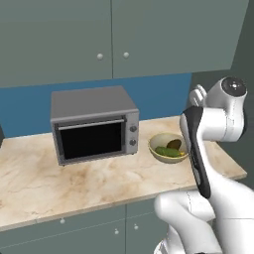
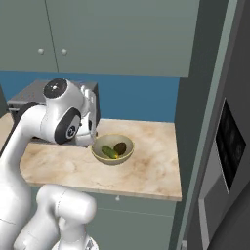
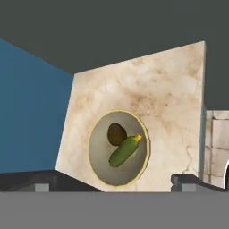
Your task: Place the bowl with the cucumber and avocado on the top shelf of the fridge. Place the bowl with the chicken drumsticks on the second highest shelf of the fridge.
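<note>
The gripper (image 3: pixel 115 183) hangs wide open and empty above the bowl (image 3: pixel 118 148) of cucumber and avocado, touching nothing; the bowl sits on the counter (image 3: pixel 165 89)

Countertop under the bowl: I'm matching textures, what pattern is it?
Beige marble with brownish veining on the countertop, clearest in the hand view.

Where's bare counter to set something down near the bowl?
Free: marble counter in front of the toaster oven, and the strip between the bowl with the cucumber and avocado and the counter's fridge-side edge. Crowded: gap between oven and bowl, under the open gripper.
</note>
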